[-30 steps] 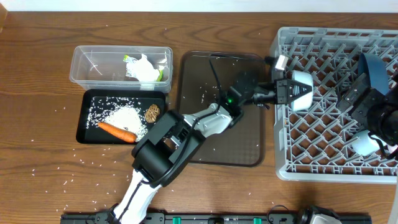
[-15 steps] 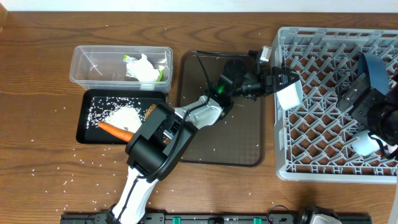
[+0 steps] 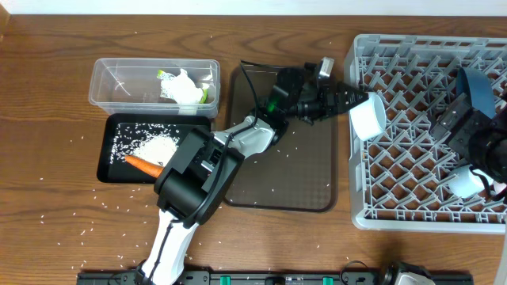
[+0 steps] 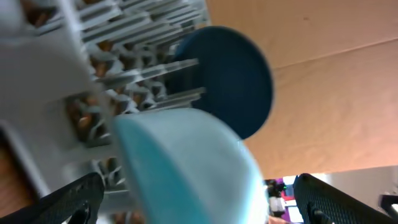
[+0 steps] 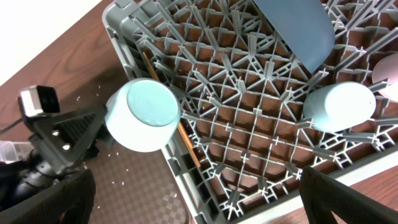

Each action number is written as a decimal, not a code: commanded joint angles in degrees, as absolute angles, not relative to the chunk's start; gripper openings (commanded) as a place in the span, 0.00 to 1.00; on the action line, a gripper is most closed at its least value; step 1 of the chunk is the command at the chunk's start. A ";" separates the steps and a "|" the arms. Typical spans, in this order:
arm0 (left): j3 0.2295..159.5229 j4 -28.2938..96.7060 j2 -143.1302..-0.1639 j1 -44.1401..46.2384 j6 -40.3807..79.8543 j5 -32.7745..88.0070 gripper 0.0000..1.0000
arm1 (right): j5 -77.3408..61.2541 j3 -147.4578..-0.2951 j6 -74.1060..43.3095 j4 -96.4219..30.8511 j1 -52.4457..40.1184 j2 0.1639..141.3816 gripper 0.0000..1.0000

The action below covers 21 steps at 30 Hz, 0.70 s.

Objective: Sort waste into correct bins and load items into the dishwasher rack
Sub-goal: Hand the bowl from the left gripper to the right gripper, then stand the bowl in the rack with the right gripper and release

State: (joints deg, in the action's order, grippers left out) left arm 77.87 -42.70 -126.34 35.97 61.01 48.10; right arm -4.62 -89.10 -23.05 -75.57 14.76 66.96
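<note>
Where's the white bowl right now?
Overhead view: white bowl tipped on its side at the left edge of the dishwasher rack, by the left gripper.

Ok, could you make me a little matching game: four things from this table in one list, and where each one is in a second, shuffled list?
Things:
1. carrot
2. crumpled white tissue
3. white bowl
4. dark-blue dish

Places:
A. standing on edge in the dishwasher rack
B. in the black tray
C. by the left hand at the rack's left edge
D. in the clear tub

Pairs: 1-B, 2-D, 3-C, 4-A
</note>
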 commanded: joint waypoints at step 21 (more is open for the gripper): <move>79.55 -1.32 -98.30 22.39 30.96 35.68 0.98 | -15.81 -89.23 -14.85 -73.23 14.92 66.87 0.99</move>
